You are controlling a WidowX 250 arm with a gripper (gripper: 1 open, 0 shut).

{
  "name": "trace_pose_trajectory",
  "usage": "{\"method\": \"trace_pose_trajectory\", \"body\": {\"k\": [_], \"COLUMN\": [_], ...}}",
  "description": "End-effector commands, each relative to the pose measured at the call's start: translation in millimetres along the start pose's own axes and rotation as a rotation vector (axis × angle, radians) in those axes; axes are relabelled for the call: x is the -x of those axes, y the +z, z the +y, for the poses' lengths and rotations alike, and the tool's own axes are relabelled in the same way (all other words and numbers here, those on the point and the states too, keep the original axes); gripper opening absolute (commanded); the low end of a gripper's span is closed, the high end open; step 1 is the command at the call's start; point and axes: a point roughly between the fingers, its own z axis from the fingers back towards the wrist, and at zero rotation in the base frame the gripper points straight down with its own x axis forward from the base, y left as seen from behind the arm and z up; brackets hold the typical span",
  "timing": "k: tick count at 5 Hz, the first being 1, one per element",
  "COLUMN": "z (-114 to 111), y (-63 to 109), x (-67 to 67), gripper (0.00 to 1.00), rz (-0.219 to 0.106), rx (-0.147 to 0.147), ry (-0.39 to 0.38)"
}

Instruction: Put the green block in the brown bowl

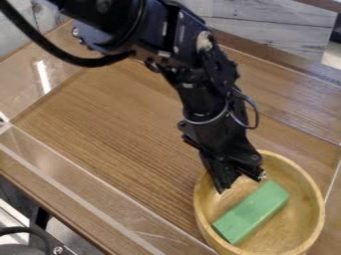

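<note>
One green block (252, 214), one brown bowl (305, 237)

The block (252, 213) was a plain, flat bright green. The bowl (312, 189) was pale yellowish-brown wood with a lighter rim. The arm (160, 45) was black all over, cables included, down to its dark jaws. The surface (107, 110) was mid-brown wood with fine straight grain running across it.
</note>
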Motion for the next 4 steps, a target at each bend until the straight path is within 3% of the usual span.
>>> {"method": "trace_pose_trajectory", "body": {"k": [1,4], "z": [1.6,2.2], "y": [9.1,12.2], "x": [-13.7,-10.2], "gripper": [0.0,0.0], "rz": [-0.041,-0.008], "rx": [0.006,0.03], "ry": [0.001,0.026]}}
